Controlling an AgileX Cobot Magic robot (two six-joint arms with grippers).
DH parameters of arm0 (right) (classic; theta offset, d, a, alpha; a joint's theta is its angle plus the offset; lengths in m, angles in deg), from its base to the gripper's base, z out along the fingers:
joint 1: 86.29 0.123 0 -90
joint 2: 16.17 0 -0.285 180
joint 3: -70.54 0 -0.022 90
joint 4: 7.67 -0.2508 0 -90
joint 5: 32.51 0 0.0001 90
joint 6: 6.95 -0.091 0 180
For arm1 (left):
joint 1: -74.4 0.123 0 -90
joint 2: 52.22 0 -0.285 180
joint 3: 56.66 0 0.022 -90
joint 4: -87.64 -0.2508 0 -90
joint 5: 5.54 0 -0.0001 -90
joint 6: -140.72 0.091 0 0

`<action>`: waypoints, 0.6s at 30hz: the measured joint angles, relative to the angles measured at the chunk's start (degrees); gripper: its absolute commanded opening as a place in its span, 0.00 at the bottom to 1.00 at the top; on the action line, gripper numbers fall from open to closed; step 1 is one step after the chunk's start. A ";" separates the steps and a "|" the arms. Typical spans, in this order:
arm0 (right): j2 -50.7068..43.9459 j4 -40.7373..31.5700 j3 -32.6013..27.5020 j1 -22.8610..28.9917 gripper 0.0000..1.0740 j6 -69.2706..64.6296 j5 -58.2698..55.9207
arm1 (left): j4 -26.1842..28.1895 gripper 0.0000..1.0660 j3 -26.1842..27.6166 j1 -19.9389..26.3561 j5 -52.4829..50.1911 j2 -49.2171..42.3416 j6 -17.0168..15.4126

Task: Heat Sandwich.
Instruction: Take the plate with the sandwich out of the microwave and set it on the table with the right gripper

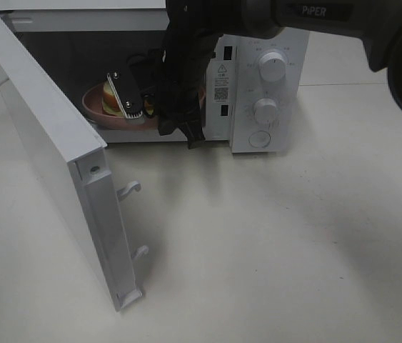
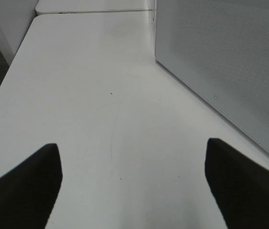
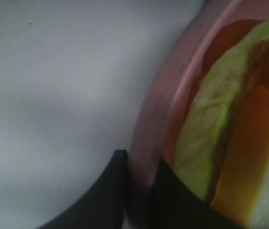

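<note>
Pinching the pink plate (image 3: 148, 119) rim, right tool (image 3: 141, 164) seemingly inside microwave (image 1: 258, 43), sandwich (image 3: 220, 143) aboard.

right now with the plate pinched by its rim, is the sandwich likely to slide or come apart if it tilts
Likely, yes. The sandwich lies loose on the pink plate, so tilting could slide it. Its layers look merely stacked and may shift. The right gripper pinches only the rim, so the plate may sag.

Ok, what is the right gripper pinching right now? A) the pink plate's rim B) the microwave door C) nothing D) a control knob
A: in the right wrist view the right gripper is closed on the pink plate's rim, beside the sandwich.
</note>
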 measured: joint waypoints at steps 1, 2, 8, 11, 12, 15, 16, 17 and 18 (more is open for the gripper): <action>-0.86 0.00 -1.20 0.00 0.00 0.00 0.17 | 0.00 0.71 0.00 0.00 0.00 0.00 0.00; -0.86 0.00 -1.20 0.00 0.00 0.00 0.17 | 0.00 0.71 0.00 0.00 0.00 0.00 0.00; -2.52 0.63 -4.53 0.74 0.00 0.17 2.75 | 0.00 0.71 0.00 0.00 0.00 0.00 0.00; -3.32 0.74 -5.39 1.26 0.00 0.17 2.81 | 0.00 0.71 0.00 0.00 0.00 0.00 0.00; -3.67 0.74 -5.61 1.43 0.00 0.23 2.69 | 0.00 0.71 0.00 0.00 0.00 0.00 0.00; -4.58 0.80 -5.61 2.23 0.00 0.63 2.52 | 0.00 0.71 0.00 0.00 0.00 0.00 0.00; -4.58 0.80 -5.61 2.23 0.00 0.63 2.52 | 0.00 0.71 0.00 0.00 0.00 0.00 0.00; -4.87 0.80 -5.61 2.52 0.00 0.69 2.52 | 0.00 0.71 0.00 0.00 0.00 0.00 0.00; -5.16 0.86 -5.61 2.86 0.00 0.69 2.52 | 0.00 0.71 0.00 0.00 0.00 0.00 0.00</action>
